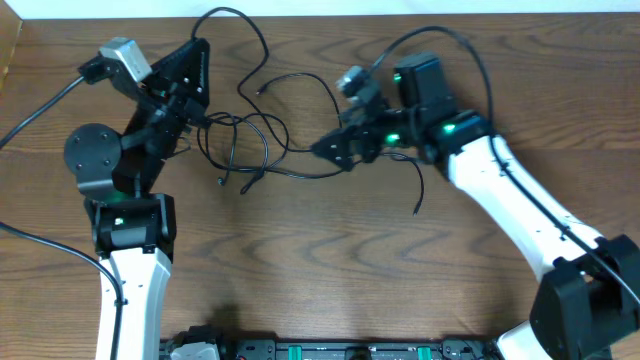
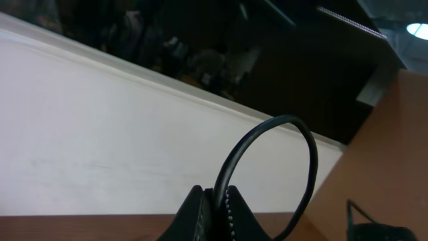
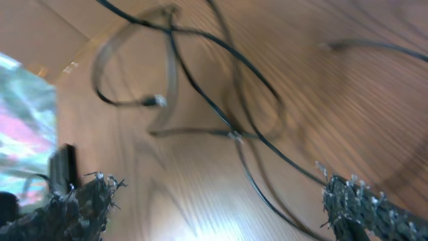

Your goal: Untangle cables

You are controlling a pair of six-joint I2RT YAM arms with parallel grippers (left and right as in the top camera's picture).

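Observation:
The cables (image 1: 247,136) are thin black cords lying in a loose tangle on the wooden table between the two arms. One strand loops up toward the back edge, and my left gripper (image 1: 199,48) is shut on it. In the left wrist view that cable (image 2: 294,122) arches out from between the pressed jaws of the left gripper (image 2: 217,198). My right gripper (image 1: 332,150) sits at the right side of the tangle, well above the table. Its fingers (image 3: 354,204) stand wide apart in the right wrist view; crossing cable strands (image 3: 231,134) lie ahead of the right gripper (image 3: 221,194), and none is held.
A white wall (image 2: 100,140) runs along the table's back edge, close behind the left gripper. A loose black strand (image 1: 420,190) lies under the right arm. Thick robot leads (image 1: 40,105) trail off to the left. Arm bases and fixtures (image 1: 300,350) line the front edge.

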